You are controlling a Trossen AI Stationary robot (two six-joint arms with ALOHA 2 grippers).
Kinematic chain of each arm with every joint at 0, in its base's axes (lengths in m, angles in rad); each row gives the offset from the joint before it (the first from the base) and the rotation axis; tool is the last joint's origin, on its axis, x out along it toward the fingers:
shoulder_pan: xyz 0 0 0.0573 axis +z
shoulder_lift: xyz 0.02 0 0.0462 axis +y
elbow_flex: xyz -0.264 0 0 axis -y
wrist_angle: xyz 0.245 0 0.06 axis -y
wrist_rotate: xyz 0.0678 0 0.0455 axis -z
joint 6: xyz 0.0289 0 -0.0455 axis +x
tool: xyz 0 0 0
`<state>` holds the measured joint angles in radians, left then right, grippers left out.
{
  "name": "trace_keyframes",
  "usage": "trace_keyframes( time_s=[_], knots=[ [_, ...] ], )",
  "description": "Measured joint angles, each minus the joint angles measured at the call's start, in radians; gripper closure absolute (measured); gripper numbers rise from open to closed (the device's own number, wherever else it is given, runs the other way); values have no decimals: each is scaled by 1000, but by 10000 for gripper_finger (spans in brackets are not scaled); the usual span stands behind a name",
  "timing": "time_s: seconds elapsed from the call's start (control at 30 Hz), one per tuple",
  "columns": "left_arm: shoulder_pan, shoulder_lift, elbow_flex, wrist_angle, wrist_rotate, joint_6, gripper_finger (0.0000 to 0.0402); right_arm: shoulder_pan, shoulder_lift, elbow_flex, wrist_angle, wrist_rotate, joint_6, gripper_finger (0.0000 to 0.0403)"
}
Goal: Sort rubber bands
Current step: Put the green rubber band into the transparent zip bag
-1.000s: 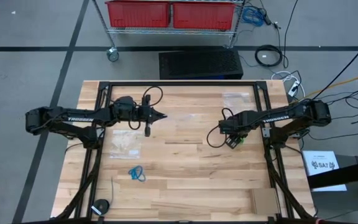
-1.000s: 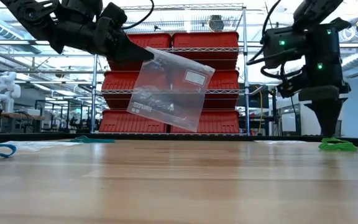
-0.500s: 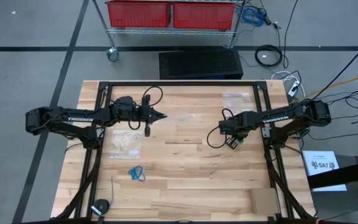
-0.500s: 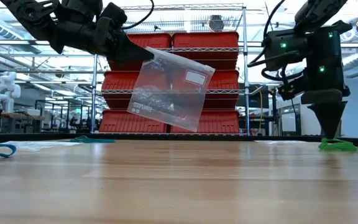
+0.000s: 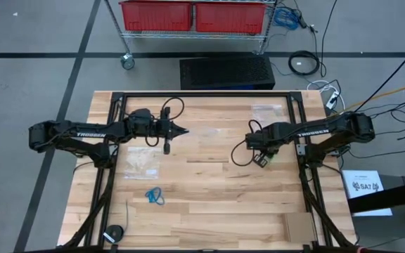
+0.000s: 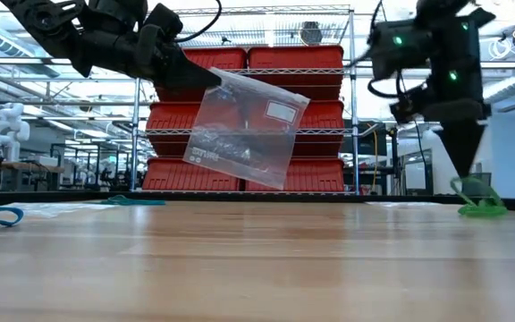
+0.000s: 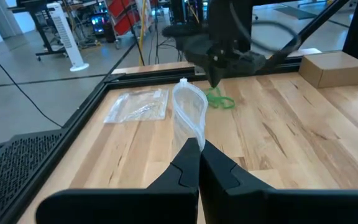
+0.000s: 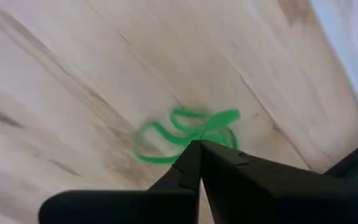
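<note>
My left gripper [image 5: 183, 131] is shut on a clear zip bag [image 6: 244, 130] and holds it in the air left of the table's middle. My right gripper [image 6: 466, 177] points down over a small cluster of light green rubber bands [image 6: 483, 210], which lies on the wood at the table's right. It is shut on one of them. The right wrist view shows the green rubber bands [image 8: 185, 134] just beyond the shut fingertips. Blue rubber bands [image 5: 155, 196] lie near the front left. My left gripper pinches the zip bag's upper corner [image 6: 215, 82] between its two fingers, coming level from the table's left. The bag hangs tilted below and beyond the fingertips, clear of the table. My right gripper pinches a green rubber band [image 6: 468, 188] at its fingertips, from above, pointing down. The band is drawn up as a loop; its lower end [image 6: 488, 209] still rests with the cluster on the table.
A second clear bag [image 5: 143, 160] lies flat under the left arm and a third [image 5: 267, 111] at the far right. A teal band [image 6: 132, 200] lies far off. A black round object [image 5: 113, 233] sits at the near left corner, a cardboard box [image 7: 334, 67] near the right.
My right gripper has shut on the green rubber bands and risen a little. One band has lifted into a loop under the fingertips, while the rest of the cluster has stayed on the wood.
</note>
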<state>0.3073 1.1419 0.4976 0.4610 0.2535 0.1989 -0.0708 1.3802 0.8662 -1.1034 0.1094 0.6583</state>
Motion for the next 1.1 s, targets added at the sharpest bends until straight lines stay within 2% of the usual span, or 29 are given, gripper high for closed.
trace_keyframes(
  time_s=[0.37, 0.53, 0.67, 0.9, 1.1],
  knots=[
    [0, 0, 0, -2, 0, 0, 401, 8, -12, 378, -124, 48, -85, 403],
    [0, 0, 0, -2, 0, 0, 401, 8, -12, 517, -137, 136, -139, 403],
    [0, 0, 0, 3, 0, -2, 401, 8, -3, 557, -5, 185, -245, 403],
    [0, 0, 1, 12, 0, -9, 401, 7, 50, 561, 328, 182, -504, 403],
    [0, 0, 1, 11, 0, -9, 401, 7, 109, 561, 487, 170, -678, 403]
  ],
)
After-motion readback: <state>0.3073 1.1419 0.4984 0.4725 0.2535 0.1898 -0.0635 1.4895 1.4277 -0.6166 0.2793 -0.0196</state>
